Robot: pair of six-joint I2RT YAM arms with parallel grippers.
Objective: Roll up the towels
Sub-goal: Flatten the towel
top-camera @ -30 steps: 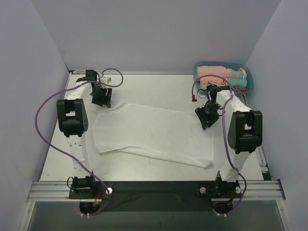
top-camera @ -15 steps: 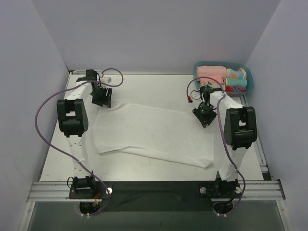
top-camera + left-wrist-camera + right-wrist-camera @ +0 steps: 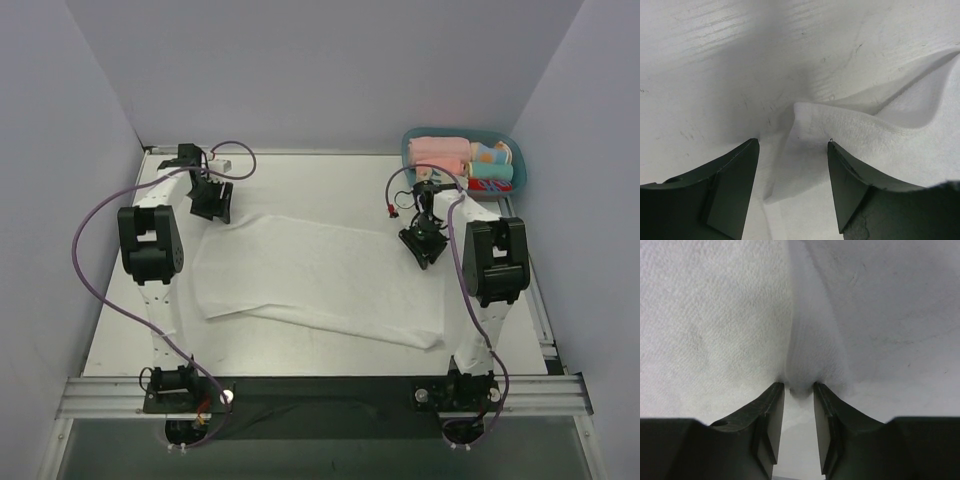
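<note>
Swinging inward, the right end effector [image 3: 421, 246] is pinching a fold of the towel [image 3: 320, 275] while the left end effector [image 3: 212, 202] is hovering spread over its far corner.

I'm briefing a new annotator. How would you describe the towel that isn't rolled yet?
Look at the middle of the white table: a large white towel lies spread flat there. Unlike the coloured towels in the teal basket, it is plain and unrolled.

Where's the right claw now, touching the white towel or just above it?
Touching. The right wrist view shows the right gripper pinching a raised ridge of the towel at its edge, with cloth pressed against both fingertips.
</note>
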